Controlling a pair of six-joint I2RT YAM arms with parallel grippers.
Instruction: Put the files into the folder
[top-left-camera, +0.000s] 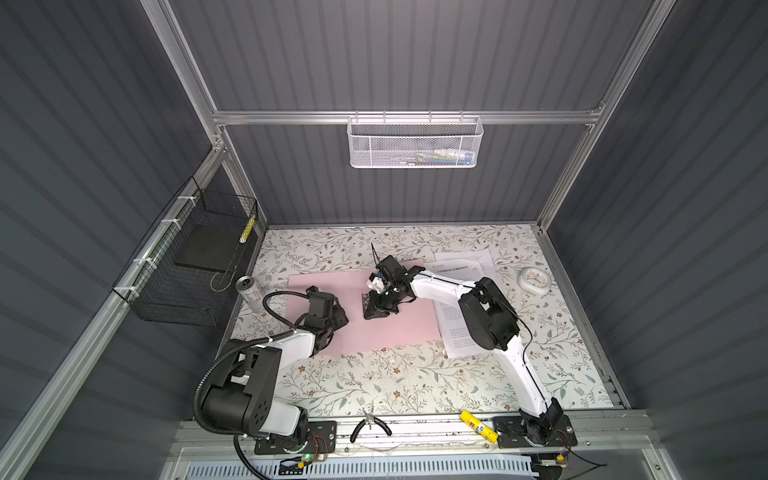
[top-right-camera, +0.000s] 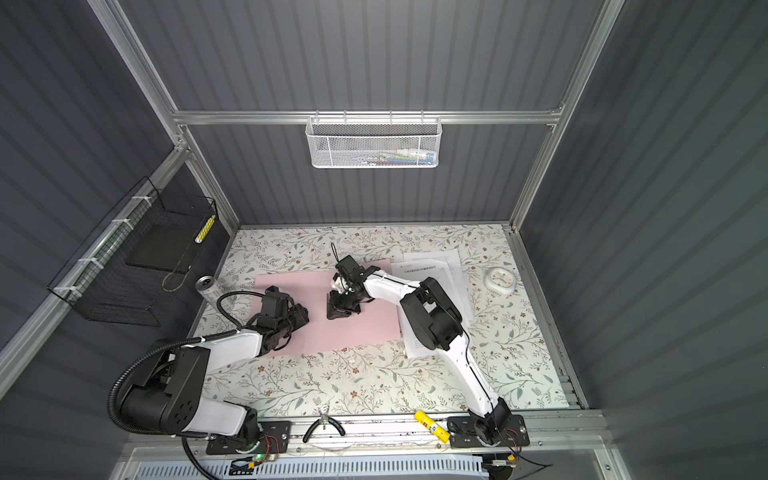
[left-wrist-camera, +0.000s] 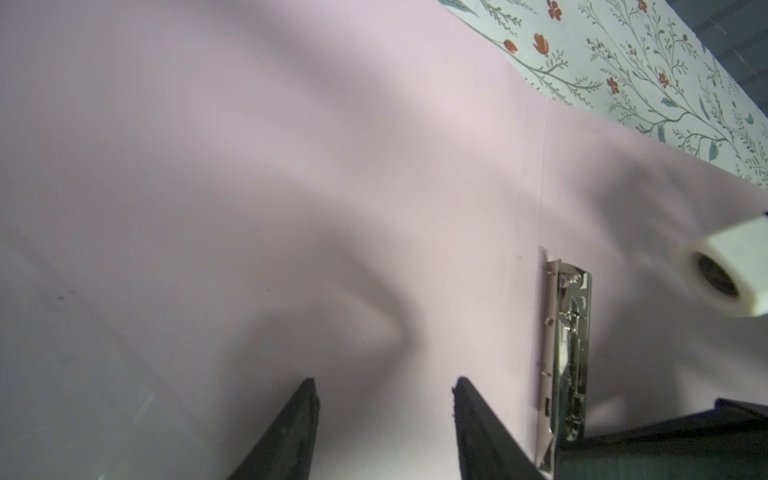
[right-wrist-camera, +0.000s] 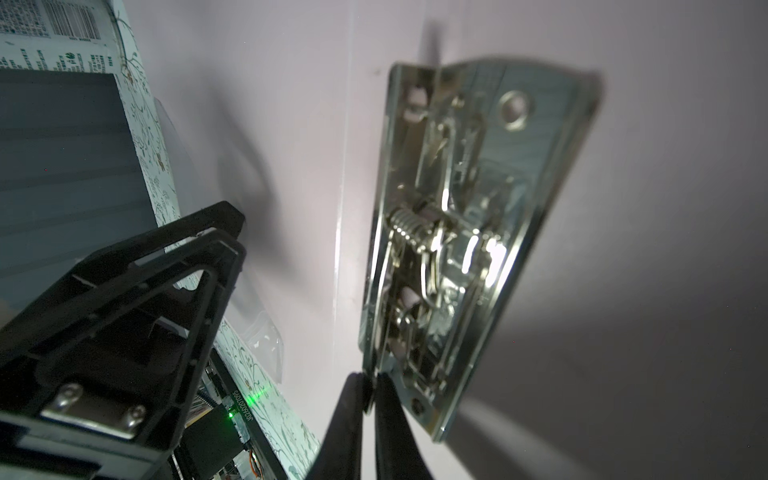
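Note:
The pale-pink folder (top-left-camera: 374, 332) (top-right-camera: 345, 332) lies open and flat on the floral table, with its metal clip (left-wrist-camera: 567, 332) (right-wrist-camera: 469, 216) along the inner spine. My right gripper (top-left-camera: 372, 309) (right-wrist-camera: 370, 380) points down at one end of that clip, fingers shut on a thin part of it. Over the folder's left half, my left gripper (top-left-camera: 343, 318) (left-wrist-camera: 384, 380) stands open, with only pink card between its fingers. The files (top-left-camera: 469, 266) (top-right-camera: 436, 266), white printed sheets, lie fanned to the right of the folder, partly under my right arm.
A white round clock (top-left-camera: 535, 280) lies right of the files. A silver can (top-left-camera: 248, 291) stands at the folder's left. Pliers (top-left-camera: 370, 428) and a yellow tube (top-left-camera: 478, 424) rest on the front rail. A black wire basket (top-left-camera: 187, 266) hangs on the left wall.

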